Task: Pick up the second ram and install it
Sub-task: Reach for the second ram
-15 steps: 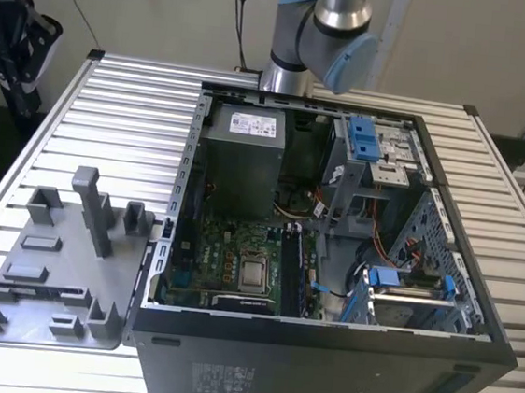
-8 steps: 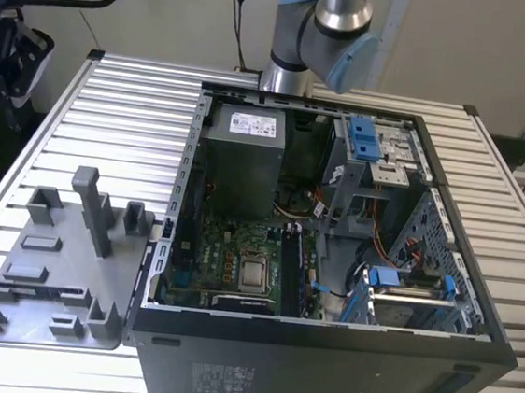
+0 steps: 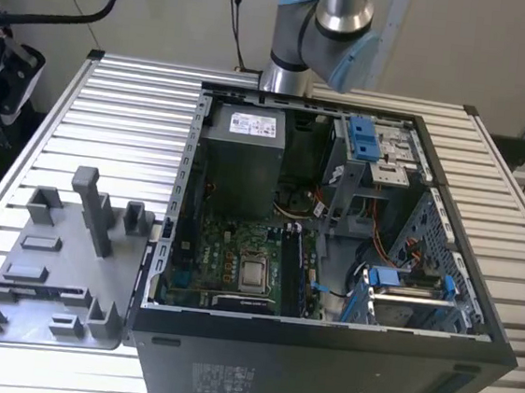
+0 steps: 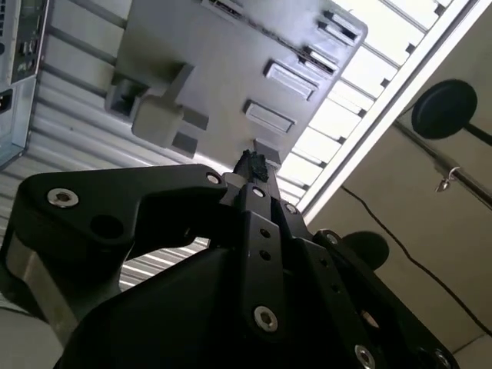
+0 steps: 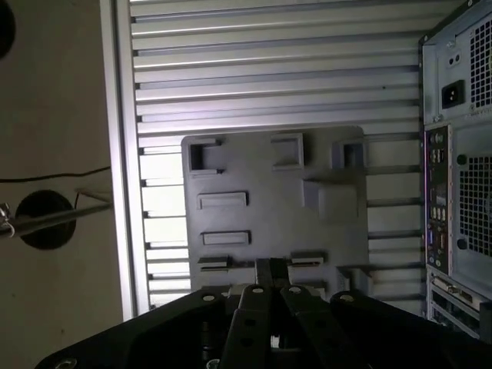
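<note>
Read the step in hand as the approach for pick-up, with nothing lifted yet. Check the jaws [image 5: 269, 268] in the first wrist view: tips drawn together, nothing gripped between them. Confirm the same closed posture in the second wrist view.

Locate the ram [image 3: 37, 289] directly beyond the jaw tips. Look for a thin dark strip, apparently seated on edge in the row of the fixture [image 5: 261, 177] that lies under the tips. Treat that identification as probable, not certain. In the first wrist view, trace the strip out to either side of the tips, and expect its middle to be hidden behind them. Judge the jaws to be well apart from the strip, not touching it, and roughly centred on its length.

For the grasp, allow for the following:
- Part the jaws wider than the strip's thickness.
- Square them across its flat faces.
- Descend straight, clear of the grey blocks [image 5: 214, 261] that flank the slot at each end.

Handle as a thin, stiff card, liable to tilt if gripped off-centre.

Beyond the fixture, note the slatted counter [image 5: 269, 69] on all sides. To one side of the jaws, past the fixture's edge, note the case [image 5: 461, 192], rear panel turned toward the fixture. In the exterior view, see it lying open side up.
</note>
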Controlling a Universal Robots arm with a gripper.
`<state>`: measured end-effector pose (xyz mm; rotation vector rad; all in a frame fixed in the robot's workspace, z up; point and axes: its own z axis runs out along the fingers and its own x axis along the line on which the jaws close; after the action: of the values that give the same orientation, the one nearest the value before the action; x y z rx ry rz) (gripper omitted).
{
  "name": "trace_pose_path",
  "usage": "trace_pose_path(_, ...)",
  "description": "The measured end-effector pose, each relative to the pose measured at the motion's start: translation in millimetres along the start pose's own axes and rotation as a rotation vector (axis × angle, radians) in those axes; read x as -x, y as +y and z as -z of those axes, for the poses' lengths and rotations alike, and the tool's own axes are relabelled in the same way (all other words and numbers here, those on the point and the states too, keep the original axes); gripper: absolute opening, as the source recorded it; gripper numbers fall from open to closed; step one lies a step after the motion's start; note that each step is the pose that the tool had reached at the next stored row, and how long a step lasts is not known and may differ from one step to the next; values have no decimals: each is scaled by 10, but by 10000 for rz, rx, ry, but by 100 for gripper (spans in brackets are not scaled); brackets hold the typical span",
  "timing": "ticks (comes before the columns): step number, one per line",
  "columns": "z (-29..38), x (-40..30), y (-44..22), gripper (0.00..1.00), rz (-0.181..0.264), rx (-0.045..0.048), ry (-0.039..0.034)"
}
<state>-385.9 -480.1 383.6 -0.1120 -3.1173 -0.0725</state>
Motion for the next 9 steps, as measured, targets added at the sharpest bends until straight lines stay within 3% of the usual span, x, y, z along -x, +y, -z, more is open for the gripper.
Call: trace_pose_path(9,-15,88,-162,11,15,-4,44)
